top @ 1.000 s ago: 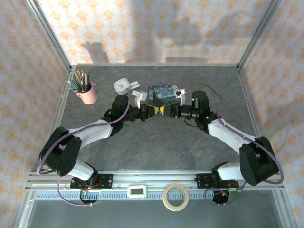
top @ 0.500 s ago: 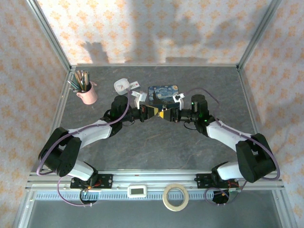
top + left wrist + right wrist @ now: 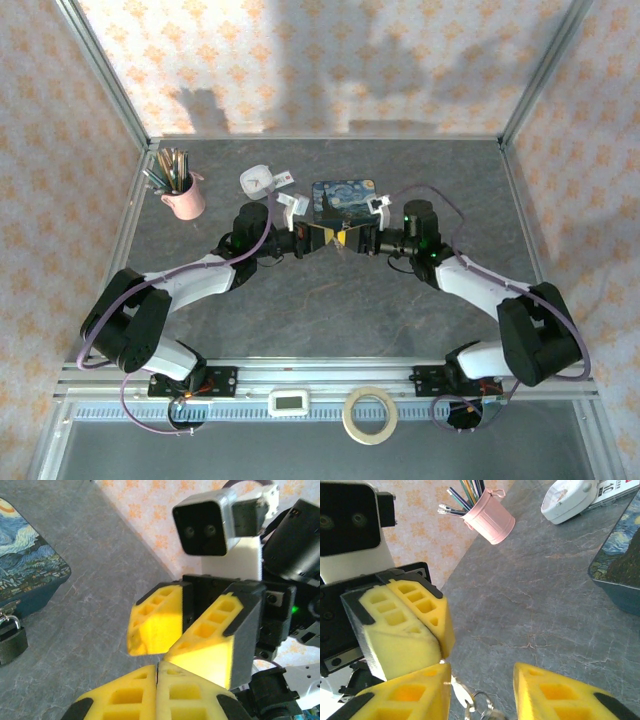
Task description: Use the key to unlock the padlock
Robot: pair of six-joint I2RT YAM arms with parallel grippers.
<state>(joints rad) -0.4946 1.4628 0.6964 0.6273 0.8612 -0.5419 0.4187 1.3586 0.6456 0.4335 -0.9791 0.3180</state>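
Task early: key is up off the bench, lock not yet touched. Left pincer, yellow foam-padded fingers, is pressed together and seems to nip one end of the tiny slim silvery-grey metal key. The contact point itself is hard to make out. Key hangs in the air in the right wrist view, with a small wire ring dangling off its lower end, between the fingers of the right pincer. Right pincer fingers are spread apart around the key and not gripping it, so this reads as a handover or regrip between the arms. The tiny padlock with dark metal body and thin curved silver shackle lies on the grey stone-look bench, right against the near wall of the blue rectangular tin with the swirly night-sky painting. It is off to one side of both pincers, held by neither. Shackle looks seated in the body, so likely locked. Left to do: settle the key grip, steady the padlock, insert the key, turn it, pop the shackle.
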